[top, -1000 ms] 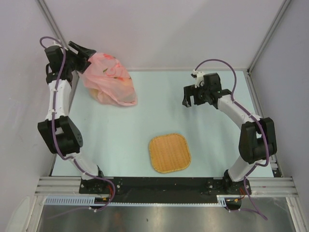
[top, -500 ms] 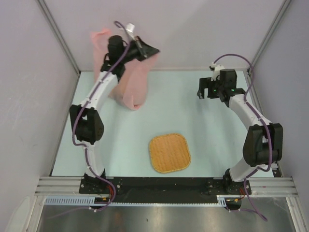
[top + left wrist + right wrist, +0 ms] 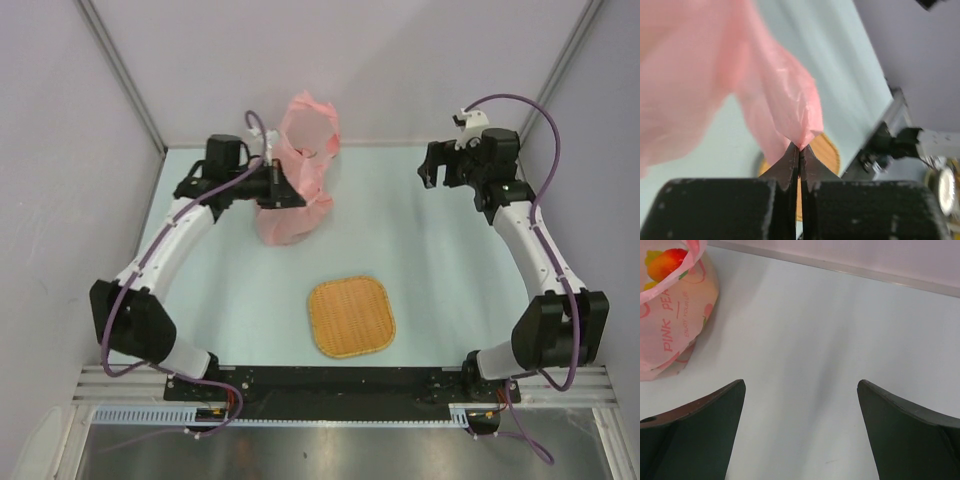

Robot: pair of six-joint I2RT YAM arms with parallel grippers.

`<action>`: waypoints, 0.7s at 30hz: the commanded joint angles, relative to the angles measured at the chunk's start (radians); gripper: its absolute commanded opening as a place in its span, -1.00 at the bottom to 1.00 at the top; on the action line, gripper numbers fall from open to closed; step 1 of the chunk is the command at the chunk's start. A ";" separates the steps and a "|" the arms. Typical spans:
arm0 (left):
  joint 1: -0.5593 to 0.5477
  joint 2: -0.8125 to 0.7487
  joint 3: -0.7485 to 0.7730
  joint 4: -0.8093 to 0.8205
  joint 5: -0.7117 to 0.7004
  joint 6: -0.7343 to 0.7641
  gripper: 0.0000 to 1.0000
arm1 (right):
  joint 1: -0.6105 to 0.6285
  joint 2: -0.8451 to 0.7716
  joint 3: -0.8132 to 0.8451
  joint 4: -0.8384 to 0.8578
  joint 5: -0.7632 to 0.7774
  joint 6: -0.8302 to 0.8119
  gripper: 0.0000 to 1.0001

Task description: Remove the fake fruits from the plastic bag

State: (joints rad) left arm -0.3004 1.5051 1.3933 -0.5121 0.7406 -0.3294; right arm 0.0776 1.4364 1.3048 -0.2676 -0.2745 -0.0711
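The plastic bag is located at the far left-centre of the table, with its lower part resting on the surface and its upper part standing up in front of the back wall. The left gripper is closed fully on a thin fold of the bag's pink film. In the left wrist view its two fingers are seen pressed together, with the film pinched between their tips and the rest of the bag spread out beyond them. In the top view this gripper is positioned across the front of the bag, about midway up. The right gripper is held wide open with nothing between its fingers, over the far right of the table and well apart from the bag. In the right wrist view the bag is seen at upper left, and a red-orange fruit beside a yellow fruit is visible inside its top. The woven tray lies near the front centre, apart from the bag.
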 commanded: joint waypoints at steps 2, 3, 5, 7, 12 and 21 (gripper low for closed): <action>0.191 -0.107 -0.105 -0.097 -0.101 0.083 -0.99 | 0.125 0.116 0.167 0.117 -0.008 -0.024 0.99; 0.207 -0.124 -0.146 -0.086 -0.098 0.072 -0.99 | 0.151 0.142 0.194 0.128 0.013 -0.048 1.00; 0.221 -0.161 -0.180 -0.068 -0.093 0.072 -0.99 | 0.240 0.234 0.287 0.172 0.084 -0.081 0.99; 0.221 -0.174 -0.195 -0.056 -0.064 0.063 -1.00 | 0.302 0.351 0.379 0.194 0.136 -0.108 0.99; 0.221 -0.217 -0.223 -0.040 -0.081 0.072 -0.99 | 0.353 0.590 0.729 0.212 0.086 -0.127 0.99; 0.224 -0.240 -0.223 -0.043 -0.083 0.082 -1.00 | 0.473 0.783 0.824 0.499 0.057 -0.429 0.99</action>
State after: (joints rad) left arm -0.0780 1.2999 1.1706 -0.5758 0.6567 -0.2745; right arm 0.4965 2.1551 2.0361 0.0551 -0.2073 -0.3523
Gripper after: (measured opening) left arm 0.008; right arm 0.995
